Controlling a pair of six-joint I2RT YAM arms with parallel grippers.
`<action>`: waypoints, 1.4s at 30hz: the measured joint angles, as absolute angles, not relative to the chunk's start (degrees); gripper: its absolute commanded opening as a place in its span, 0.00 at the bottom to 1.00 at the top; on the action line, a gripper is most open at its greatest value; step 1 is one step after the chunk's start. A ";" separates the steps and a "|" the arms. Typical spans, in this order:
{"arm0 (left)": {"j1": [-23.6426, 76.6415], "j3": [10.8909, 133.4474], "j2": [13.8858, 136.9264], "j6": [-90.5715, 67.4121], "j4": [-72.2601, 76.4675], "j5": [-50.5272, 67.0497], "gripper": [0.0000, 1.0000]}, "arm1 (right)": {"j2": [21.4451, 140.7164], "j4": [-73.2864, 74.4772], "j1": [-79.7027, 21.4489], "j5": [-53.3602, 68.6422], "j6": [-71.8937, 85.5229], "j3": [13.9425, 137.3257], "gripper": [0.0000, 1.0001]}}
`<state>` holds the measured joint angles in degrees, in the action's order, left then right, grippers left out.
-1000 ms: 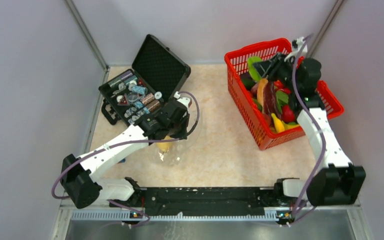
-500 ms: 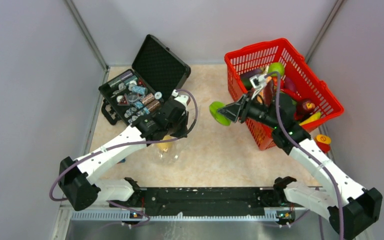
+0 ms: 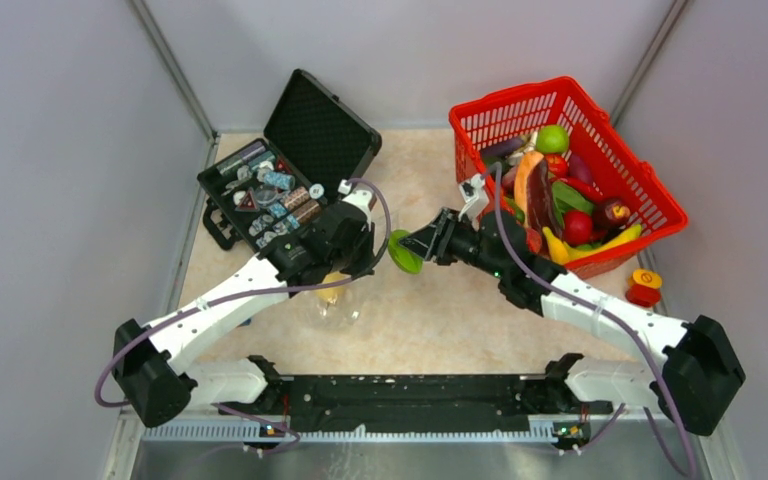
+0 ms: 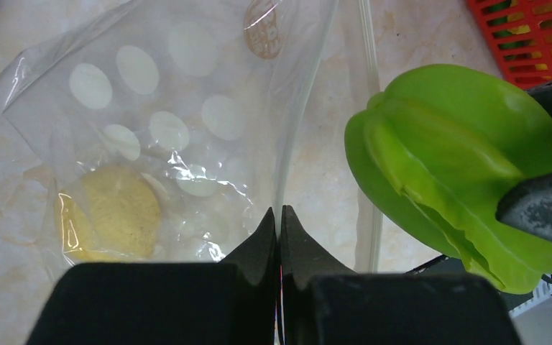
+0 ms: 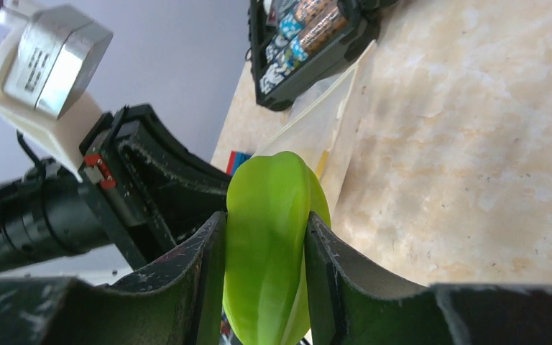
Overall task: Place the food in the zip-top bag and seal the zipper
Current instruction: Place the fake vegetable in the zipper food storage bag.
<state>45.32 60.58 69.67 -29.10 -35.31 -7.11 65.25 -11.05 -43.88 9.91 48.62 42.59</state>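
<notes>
Right wrist: green toy fruit (image 5: 267, 244) between the jaws, near zip-top bag (image 5: 333, 115).

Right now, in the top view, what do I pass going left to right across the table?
Open black case → green toy fruit in the right end effector → red basket → small red-and-yellow toy.

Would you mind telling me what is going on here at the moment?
The right arm holds a green toy fruit in its jaws, just beside the clear bag. The left arm has its jaws shut on the bag's edge. One yellow piece already lies inside the bag. Most of the other food sits in the red basket, so the bag is not yet ready to seal.
</notes>
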 measured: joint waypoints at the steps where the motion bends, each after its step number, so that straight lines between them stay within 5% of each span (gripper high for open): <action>1: 45.32 60.27 69.47 -29.32 -34.98 -7.11 0.00 | 65.32 -11.18 -44.42 7.97 49.80 42.44 0.00; 37: 45.58 59.57 70.91 -30.61 -32.99 -7.33 0.00 | 73.93 -6.22 -51.75 -8.64 51.07 47.16 0.00; 42: 45.60 59.57 70.91 -30.59 -33.04 -7.33 0.00 | 77.80 -1.28 -54.76 -12.78 46.72 50.54 0.22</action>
<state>45.60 59.57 70.91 -30.59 -33.04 -7.33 77.80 -1.28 -54.76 -12.78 46.72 50.54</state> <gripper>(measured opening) 0.001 0.381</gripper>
